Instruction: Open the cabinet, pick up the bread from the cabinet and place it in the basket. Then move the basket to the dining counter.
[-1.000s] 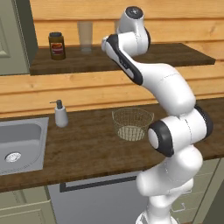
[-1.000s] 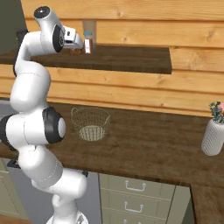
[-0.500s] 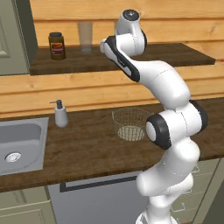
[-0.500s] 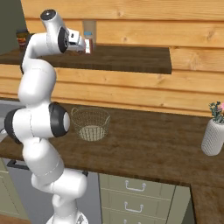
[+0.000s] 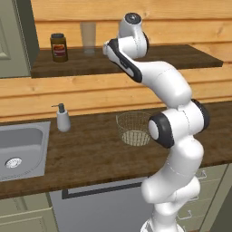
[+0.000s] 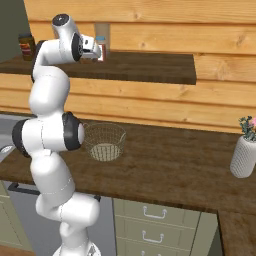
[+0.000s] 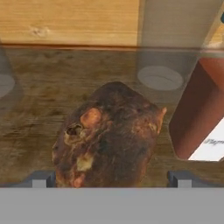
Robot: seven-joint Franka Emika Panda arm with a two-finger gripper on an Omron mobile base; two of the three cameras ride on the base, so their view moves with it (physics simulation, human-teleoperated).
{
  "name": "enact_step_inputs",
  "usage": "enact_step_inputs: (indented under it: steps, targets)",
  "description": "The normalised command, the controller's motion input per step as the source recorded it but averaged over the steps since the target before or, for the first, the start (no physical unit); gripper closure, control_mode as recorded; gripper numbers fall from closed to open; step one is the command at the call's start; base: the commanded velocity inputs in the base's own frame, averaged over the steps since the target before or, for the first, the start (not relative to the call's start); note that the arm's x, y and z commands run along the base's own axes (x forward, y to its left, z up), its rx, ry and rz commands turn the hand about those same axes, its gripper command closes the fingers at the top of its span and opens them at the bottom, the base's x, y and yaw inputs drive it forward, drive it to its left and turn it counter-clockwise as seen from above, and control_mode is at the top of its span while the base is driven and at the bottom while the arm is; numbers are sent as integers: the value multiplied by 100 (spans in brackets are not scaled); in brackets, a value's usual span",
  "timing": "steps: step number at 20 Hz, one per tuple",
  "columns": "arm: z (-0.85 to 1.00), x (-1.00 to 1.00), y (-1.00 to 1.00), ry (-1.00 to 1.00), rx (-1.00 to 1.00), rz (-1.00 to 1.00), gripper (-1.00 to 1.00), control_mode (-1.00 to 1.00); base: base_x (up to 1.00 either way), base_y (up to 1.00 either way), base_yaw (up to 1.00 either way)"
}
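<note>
Dark-brown bread (image 7: 107,135): lying on the high wood shelf (image 7: 39,100), between the two tool fingertips (image 7: 41,178)
Tool (image 7: 109,179): fingers sitting spread on either side of the loaf; whether they are touching it cannot be told
Arm: reaching up to the shelf (image 5: 136,63), hand level with the shelf top
Basket (image 5: 134,128): standing upright on the worktop (image 5: 90,149) below, well apart from the loaf
Neighbours: clear glass (image 7: 173,39) standing behind the loaf, brown jar (image 7: 197,113) farther along the shelf; soap dispenser (image 5: 62,118) sitting near the sink (image 5: 20,145)
</note>
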Motion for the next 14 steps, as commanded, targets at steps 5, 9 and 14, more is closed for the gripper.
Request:
enact_step_inputs:
  steps: [5, 9, 14]
  targets:
    - [-10, 27, 0, 0, 0, 0, -100, -100, 0, 0, 0]
    - [-13, 8, 4, 0, 0, 0, 100, -100, 0, 0, 0]
    - [-27, 0, 0, 0, 0, 0, 100, -100, 0, 0, 0]
